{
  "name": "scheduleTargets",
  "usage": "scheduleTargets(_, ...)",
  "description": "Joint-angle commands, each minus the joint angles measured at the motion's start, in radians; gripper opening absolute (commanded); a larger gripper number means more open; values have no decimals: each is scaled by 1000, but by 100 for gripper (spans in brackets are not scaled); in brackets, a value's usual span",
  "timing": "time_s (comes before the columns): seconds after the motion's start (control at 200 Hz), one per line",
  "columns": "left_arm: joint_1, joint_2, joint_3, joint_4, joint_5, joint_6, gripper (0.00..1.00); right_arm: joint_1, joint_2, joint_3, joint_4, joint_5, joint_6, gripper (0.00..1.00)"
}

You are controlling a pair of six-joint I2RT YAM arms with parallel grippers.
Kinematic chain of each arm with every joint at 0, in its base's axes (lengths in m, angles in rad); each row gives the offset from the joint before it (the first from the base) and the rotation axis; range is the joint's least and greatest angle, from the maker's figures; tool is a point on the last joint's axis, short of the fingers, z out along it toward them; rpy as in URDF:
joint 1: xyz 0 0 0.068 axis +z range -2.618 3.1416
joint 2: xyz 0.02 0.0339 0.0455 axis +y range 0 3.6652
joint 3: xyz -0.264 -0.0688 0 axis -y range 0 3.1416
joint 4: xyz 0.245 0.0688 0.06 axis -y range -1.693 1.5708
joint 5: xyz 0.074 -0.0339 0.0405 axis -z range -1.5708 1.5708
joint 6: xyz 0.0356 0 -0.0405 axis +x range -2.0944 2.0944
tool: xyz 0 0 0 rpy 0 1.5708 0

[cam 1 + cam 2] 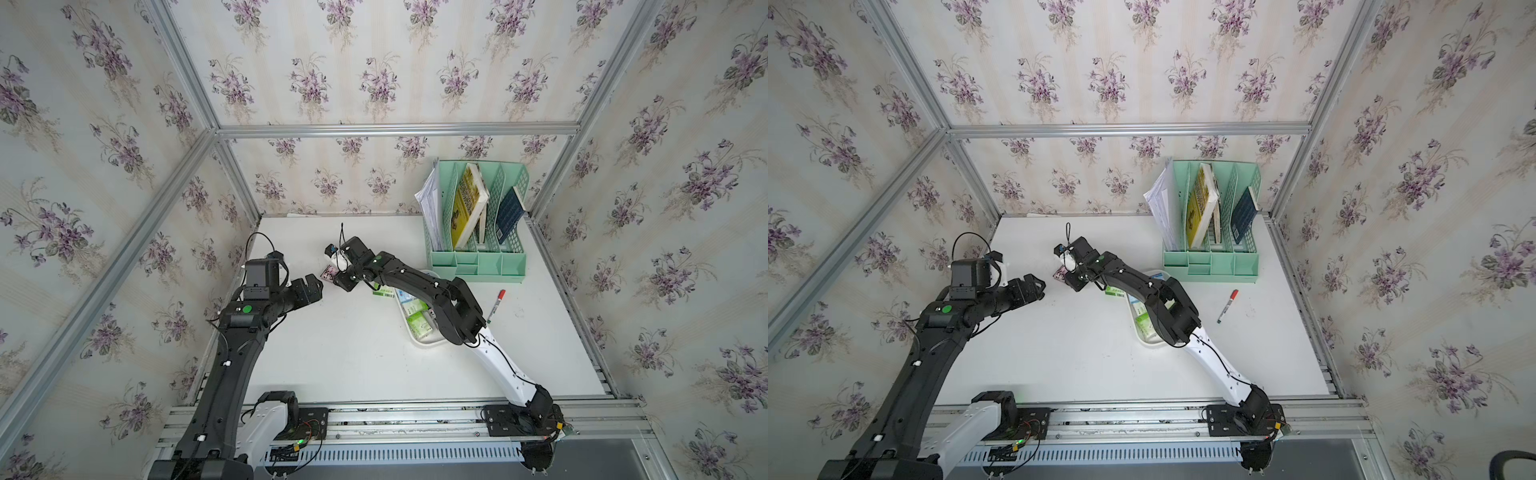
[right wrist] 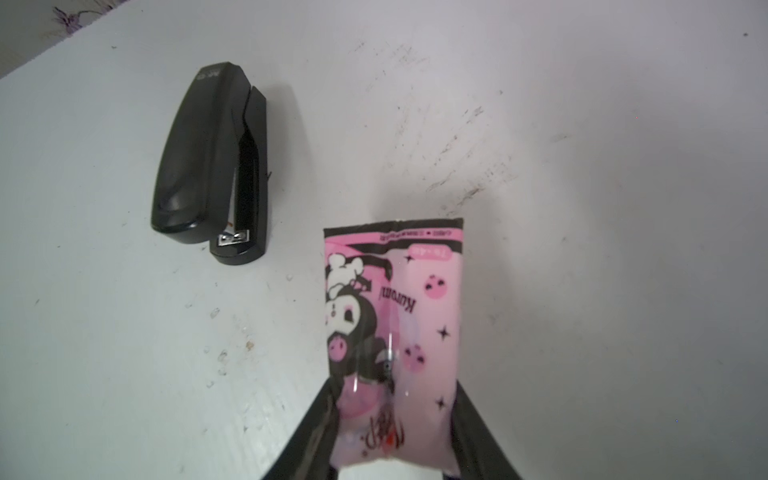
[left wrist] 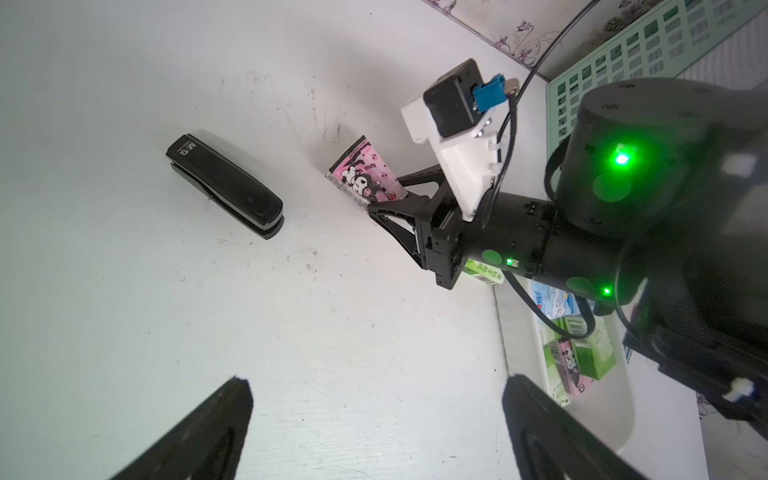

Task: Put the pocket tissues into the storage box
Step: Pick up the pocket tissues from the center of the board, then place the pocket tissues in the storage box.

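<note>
So the right gripper (image 2: 395, 399) has its jaws clamped narrow on one end of a pink pack (image 2: 390, 299), the one with the dark cartoon figure. Most of the pack sticks out past the jaws. This is over the left half of the tabletop (image 1: 353, 353), toward the far edge, and I honestly can't tell if the free end touches the surface.

The left gripper (image 3: 378, 386) hangs just beside it with jaws wide and nothing between them.

The storage box (image 1: 422, 342) sits around the middle of the tabletop, partly under the right arm. It has green packs (image 1: 419, 322) and a light blue one (image 1: 405, 297) in it, and the left wrist view shows another pink one (image 3: 569, 365) in there too. One green pack (image 1: 383, 293) lies outside, just beside the box's far end.

There's a black stapler (image 2: 208, 166) near the held pack but apart from it. A red-capped marker (image 1: 496, 305) lies right of the box, and a mint file organizer (image 1: 478, 253) stands in the far right corner.
</note>
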Motion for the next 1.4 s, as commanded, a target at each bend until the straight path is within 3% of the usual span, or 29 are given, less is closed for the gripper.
scheduleTargets(0.0,2,-2,3,-1,1,-6,99,-1,-73,-38,43,-3,30,37)
scheduleTargets(0.13,0,1,-3,20,32,-17,99,-4,-210,-173,88,-17,51,34)
scheduleTargets(0.475,-72,31,-3,85,46,-48,99,-100,-705,-771,246,-37,145,34)
scheduleTargets(0.789,-323,189,36,208,-64,-72,99,-146,-1119,-1197,197,61,219,34)
scheduleTargets(0.904,-374,249,53,257,-79,-94,99,-148,-1243,-1337,177,78,281,34)
scheduleTargets(1.149,-411,334,105,290,-81,-104,99,-148,-1360,-1556,219,60,427,33)
scheduleTargets(1.394,-421,349,131,269,-96,-93,99,-148,-1312,-1588,252,87,443,34)
